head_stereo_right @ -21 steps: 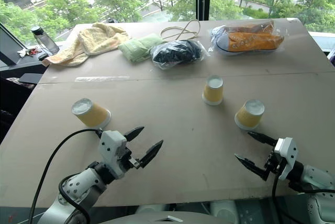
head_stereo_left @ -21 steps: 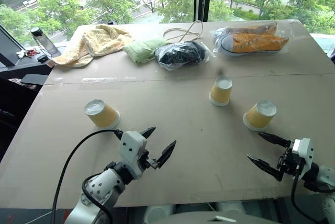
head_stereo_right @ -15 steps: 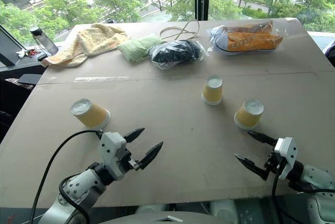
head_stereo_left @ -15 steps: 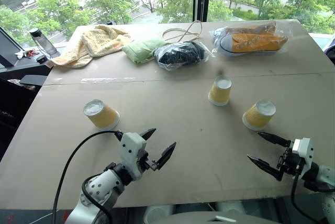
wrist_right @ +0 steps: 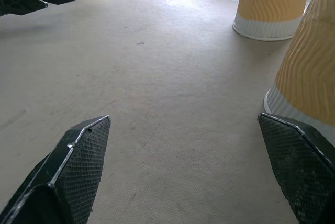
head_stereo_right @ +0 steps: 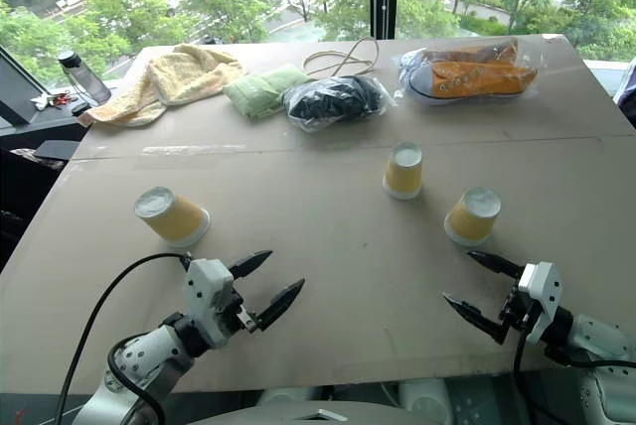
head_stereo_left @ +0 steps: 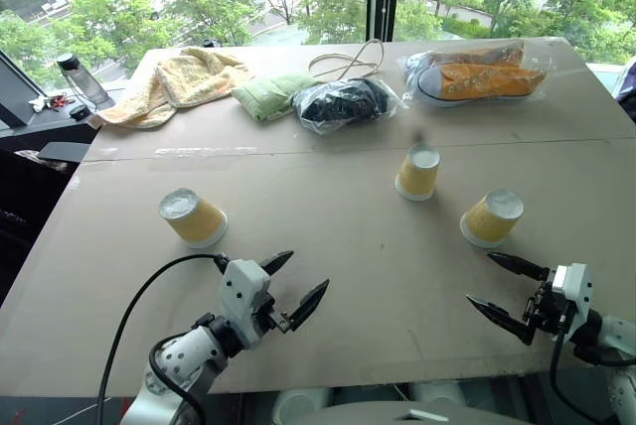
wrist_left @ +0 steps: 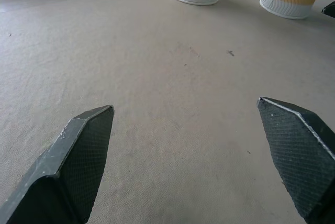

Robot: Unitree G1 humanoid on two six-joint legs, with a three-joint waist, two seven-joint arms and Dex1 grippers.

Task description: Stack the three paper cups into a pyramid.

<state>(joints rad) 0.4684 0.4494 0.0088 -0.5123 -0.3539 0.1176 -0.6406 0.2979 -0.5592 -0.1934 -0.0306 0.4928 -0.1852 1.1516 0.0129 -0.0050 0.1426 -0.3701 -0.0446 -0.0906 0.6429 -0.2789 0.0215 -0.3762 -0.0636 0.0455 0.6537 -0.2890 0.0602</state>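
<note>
Three paper cups stand upside down and apart on the brown table (head_stereo_left: 328,236): one at the left (head_stereo_left: 193,217), one in the middle (head_stereo_left: 418,172) and one at the right (head_stereo_left: 491,217). All have yellow-orange ribbed sides and white bases facing up. My left gripper (head_stereo_left: 306,272) hovers open near the table's front edge, to the right of and nearer than the left cup. My right gripper (head_stereo_left: 480,278) is open just in front of the right cup, which sits beside one finger (wrist_right: 309,72) in the right wrist view. Nothing lies between either pair of fingers.
Along the far side lie a yellow towel (head_stereo_left: 179,82), a green cloth (head_stereo_left: 270,94), a bagged black item (head_stereo_left: 343,104), a cord (head_stereo_left: 348,60) and orange shoes in a plastic bag (head_stereo_left: 477,74). A bottle (head_stereo_left: 83,77) stands on the ledge at the left.
My left gripper has drawn slightly back toward the table's near edge. The cups and my right gripper stay where they were.
</note>
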